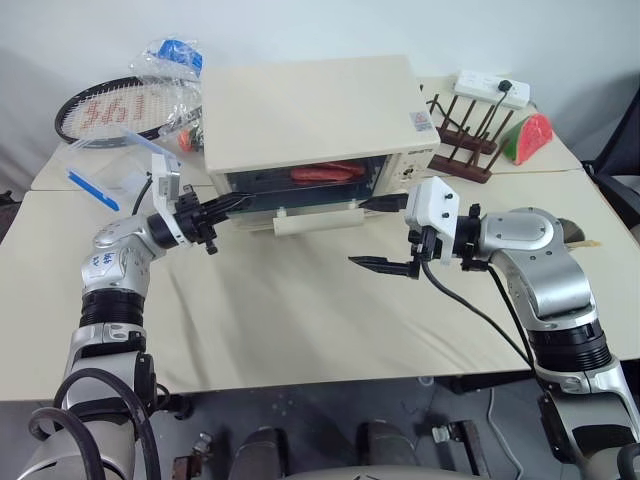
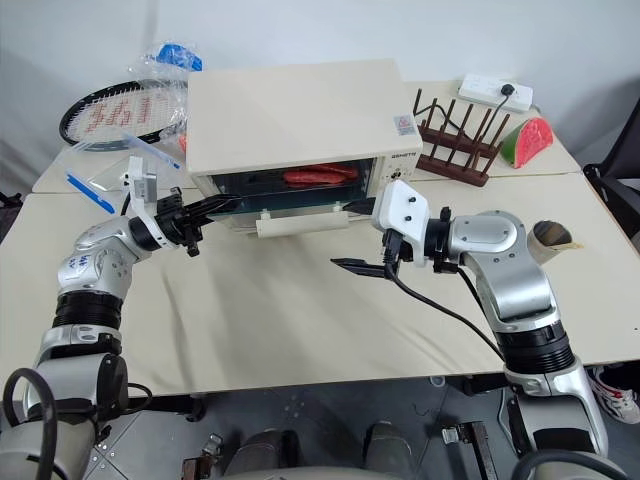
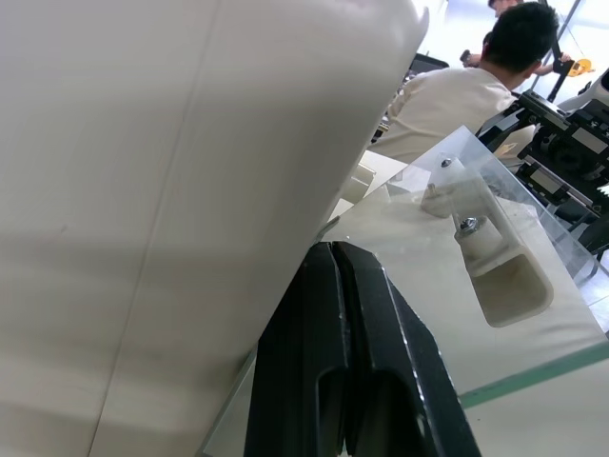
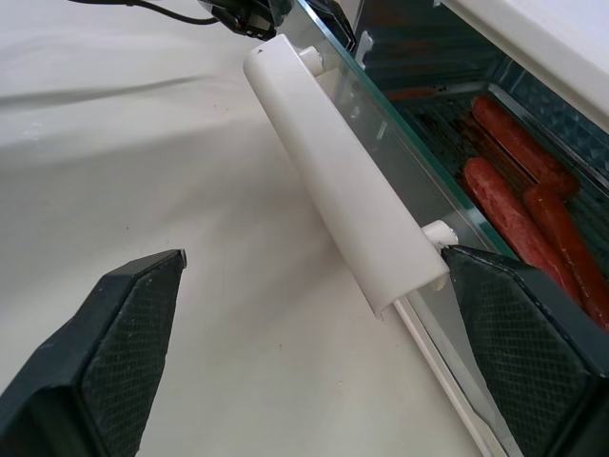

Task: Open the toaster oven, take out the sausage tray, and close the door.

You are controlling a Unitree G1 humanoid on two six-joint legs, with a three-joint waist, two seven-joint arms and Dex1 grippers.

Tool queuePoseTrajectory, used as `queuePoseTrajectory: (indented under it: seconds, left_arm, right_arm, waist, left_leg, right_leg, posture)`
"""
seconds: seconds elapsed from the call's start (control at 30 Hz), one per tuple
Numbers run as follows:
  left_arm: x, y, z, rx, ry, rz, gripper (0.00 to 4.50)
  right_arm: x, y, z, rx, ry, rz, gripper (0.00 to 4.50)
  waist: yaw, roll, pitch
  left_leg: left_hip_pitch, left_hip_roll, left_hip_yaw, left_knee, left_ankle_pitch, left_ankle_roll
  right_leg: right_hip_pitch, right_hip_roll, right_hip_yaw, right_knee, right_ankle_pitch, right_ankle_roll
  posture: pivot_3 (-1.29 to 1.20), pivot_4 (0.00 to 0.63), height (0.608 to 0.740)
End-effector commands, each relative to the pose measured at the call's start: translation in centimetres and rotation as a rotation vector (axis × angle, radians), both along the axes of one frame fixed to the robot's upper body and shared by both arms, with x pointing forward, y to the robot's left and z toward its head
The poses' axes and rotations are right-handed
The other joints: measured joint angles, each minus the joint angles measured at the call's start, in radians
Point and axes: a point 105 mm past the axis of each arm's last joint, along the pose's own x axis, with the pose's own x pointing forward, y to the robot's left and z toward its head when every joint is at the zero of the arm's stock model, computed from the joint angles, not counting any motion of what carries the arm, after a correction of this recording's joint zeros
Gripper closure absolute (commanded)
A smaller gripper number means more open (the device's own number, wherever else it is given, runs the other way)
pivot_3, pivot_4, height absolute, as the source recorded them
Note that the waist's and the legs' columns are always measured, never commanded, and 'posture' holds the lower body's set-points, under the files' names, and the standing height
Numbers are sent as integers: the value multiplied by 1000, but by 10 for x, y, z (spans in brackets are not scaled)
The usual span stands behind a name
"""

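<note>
Two grippers flank the toaster oven (image 1: 315,115) at the back of the cream table (image 1: 300,310). Its door (image 1: 300,205) hangs partly open, tilted outward, with the long bar handle (image 4: 333,171) along its outer edge. The left gripper (image 1: 232,206), fingers pressed together on nothing, reaches in at the door's left end, close against the oven's side. The right gripper (image 1: 385,235) stands spread wide just beside the handle's right end, one finger (image 4: 528,352) touching the glass edge. Inside lies the sausage tray (image 4: 514,190) with its sausages. Open tabletop spreads in front. A racket (image 1: 110,112), plastic bags (image 1: 170,60), a wooden rack (image 1: 465,135) and a power strip (image 1: 492,88) crowd the rear.
</note>
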Motion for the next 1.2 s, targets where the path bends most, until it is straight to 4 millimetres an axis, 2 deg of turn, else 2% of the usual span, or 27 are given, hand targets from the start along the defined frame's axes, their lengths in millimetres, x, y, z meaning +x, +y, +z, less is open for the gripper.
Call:
queuePoseTrajectory:
  seconds: [0.03, 0.2, 0.43, 0.83, 1.07, 1.13, 1.2]
  left_arm:
    - [-1, -9, 0, 21, -4, -43, 4475]
    - [2, -9, 5, 17, -12, -34, 4475]
    - [5, -13, 7, 14, -18, -40, 4475]
    - [12, -15, 11, 14, -22, -40, 4475]
    - [15, -15, 12, 12, -20, -39, 4475]
    - [15, -16, 11, 11, -20, -42, 4475]
    - [15, -18, 11, 9, -17, -49, 4475]
  right_arm:
    - [-15, 8, -7, -50, 56, 102, 0]
    - [-17, 0, -6, -80, 69, 89, 0]
    - [1, -12, -3, -87, 35, 14, 0]
    - [25, -12, 6, -32, 6, -52, 0]
    - [40, -20, 12, 16, -3, -123, 0]
    - [42, -24, 10, 24, 15, -143, 0]
    - [40, -33, 0, -24, 38, -154, 0]
  waist:
    - [3, 0, 0]
    - [16, 0, 0]
    - [22, 0, 0]
    - [20, 0, 0]
    - [22, -1, 1]
    - [22, -2, 1]
    - [22, -2, 1]
  left_leg:
    - [0, 0, 0, 0, 0, 0]
    - [0, 0, 0, 0, 0, 0]
    - [-1, 0, 0, 0, 0, 0]
    - [0, 0, 0, 4, 0, 0]
    - [-3, 0, 0, 5, 0, 0]
    - [-4, 0, 0, 5, 0, 0]
    - [-5, 0, 0, 4, 0, 0]
  right_leg:
    - [0, 0, 0, 0, 0, 0]
    - [0, 0, 0, -1, 0, 0]
    - [0, 0, 0, -1, 0, 0]
    - [1, 0, 0, 1, 0, 0]
    - [0, 0, 0, 1, 0, 0]
    - [-3, 0, 0, 2, 0, 0]
    - [-3, 0, 0, 2, 0, 0]
  posture:
    - [0, 150, 740]
    - [0, 150, 740]
    - [0, 150, 740]
    - [0, 150, 740]
    - [0, 150, 740]
    - [0, 150, 740]
    - [0, 150, 740]
